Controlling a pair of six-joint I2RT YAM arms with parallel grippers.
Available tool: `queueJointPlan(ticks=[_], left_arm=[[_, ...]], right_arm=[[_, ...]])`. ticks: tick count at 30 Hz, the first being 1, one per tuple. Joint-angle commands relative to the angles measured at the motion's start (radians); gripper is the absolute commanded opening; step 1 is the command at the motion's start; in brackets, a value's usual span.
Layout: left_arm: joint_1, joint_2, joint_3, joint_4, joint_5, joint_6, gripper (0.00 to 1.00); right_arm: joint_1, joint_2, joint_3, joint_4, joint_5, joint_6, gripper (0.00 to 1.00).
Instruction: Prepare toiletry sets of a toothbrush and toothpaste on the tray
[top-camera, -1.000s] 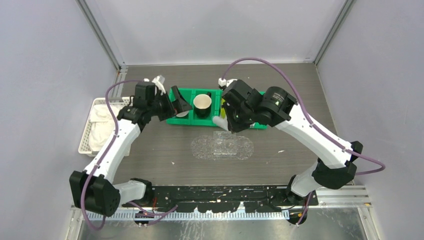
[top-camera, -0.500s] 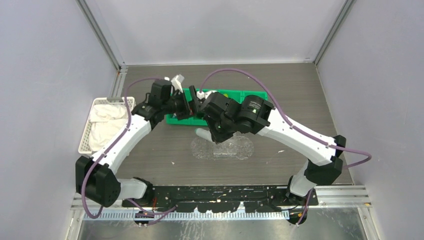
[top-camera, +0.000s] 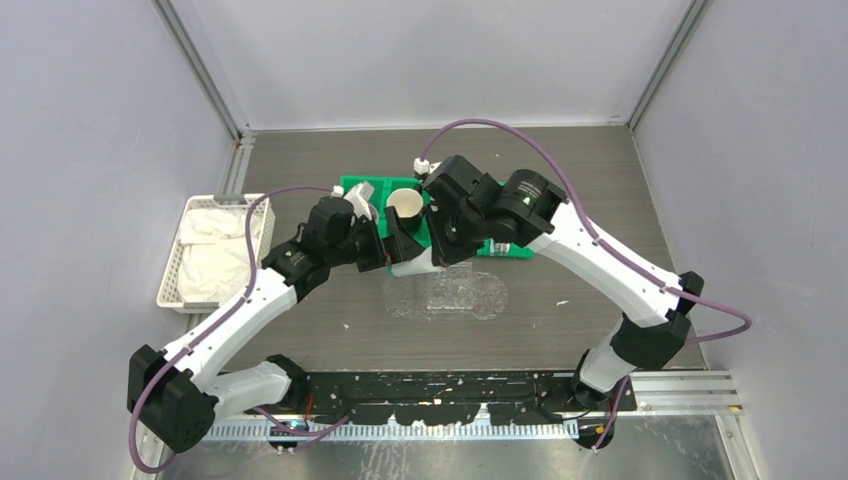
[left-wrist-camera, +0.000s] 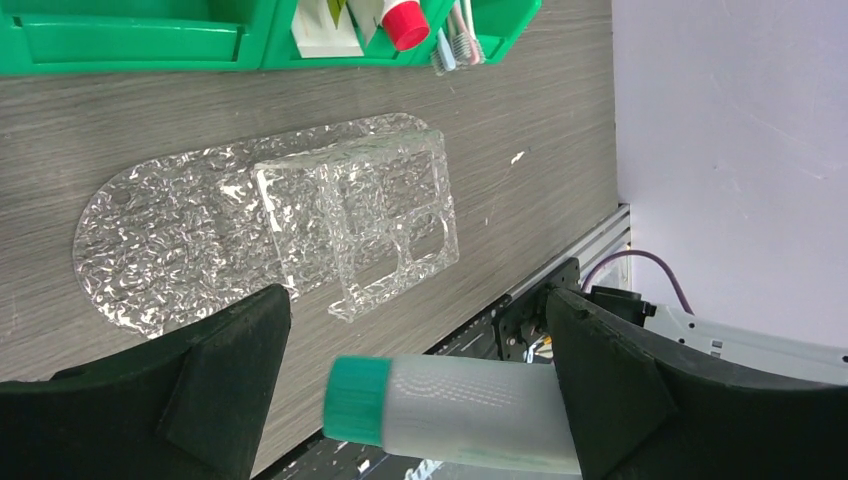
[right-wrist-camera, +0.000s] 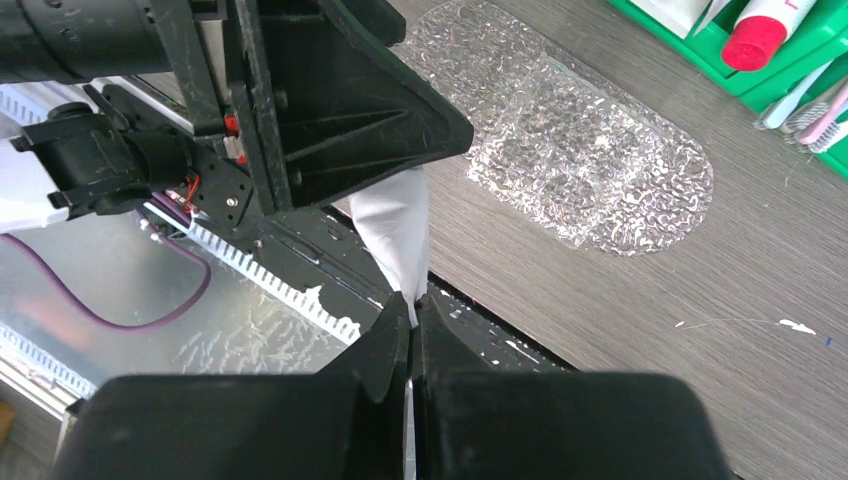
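My right gripper (right-wrist-camera: 410, 318) is shut on the flat crimped end of a white toothpaste tube (right-wrist-camera: 392, 225) with a green cap (left-wrist-camera: 355, 400). It holds the tube in the air, above the table near the left end of the speckled clear tray (top-camera: 470, 298). My left gripper (left-wrist-camera: 418, 340) is open, with one finger on each side of the tube (left-wrist-camera: 480, 412). From above, the tube (top-camera: 412, 266) sits between my left gripper (top-camera: 388, 246) and my right gripper (top-camera: 437, 250). The tray (left-wrist-camera: 170, 230) carries a clear slotted stand (left-wrist-camera: 390, 215) and nothing else.
A green compartment bin (top-camera: 500, 245) stands behind the tray, holding a black mug (top-camera: 405, 204), a red-capped tube (left-wrist-camera: 405, 25) and toothbrushes (left-wrist-camera: 458, 45). A white mesh basket (top-camera: 176, 262) with white cloth sits at the far left. The table's near edge rail (top-camera: 450, 385) lies below.
My left gripper has moved right from the bin's left end and now straddles the tube. My right gripper has moved only slightly left, still holding the tube near the tray's left end.
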Motion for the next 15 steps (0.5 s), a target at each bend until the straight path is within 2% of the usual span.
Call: queueJointPlan(ticks=[1, 4, 10, 12, 15], left_arm=[[-0.027, 0.018, 0.025, -0.034, 0.032, 0.035, 1.00], [-0.039, 0.033, 0.016, -0.002, 0.050, 0.013, 1.00], [-0.062, 0.006, -0.014, -0.011, -0.006, 0.014, 1.00], [-0.045, -0.007, -0.003, -0.051, -0.031, 0.039, 1.00], [0.048, -0.021, 0.029, -0.112, -0.055, 0.090, 1.00]], right_arm=[[-0.021, -0.093, 0.012, 0.202, 0.051, -0.005, 0.01], [-0.024, -0.081, 0.028, 0.210, 0.076, -0.013, 0.01], [-0.034, -0.061, 0.045, 0.217, 0.062, -0.012, 0.01], [-0.034, -0.087, 0.021, 0.212, 0.042, -0.002, 0.01], [-0.035, -0.141, -0.020, 0.191, -0.007, 0.018, 0.01]])
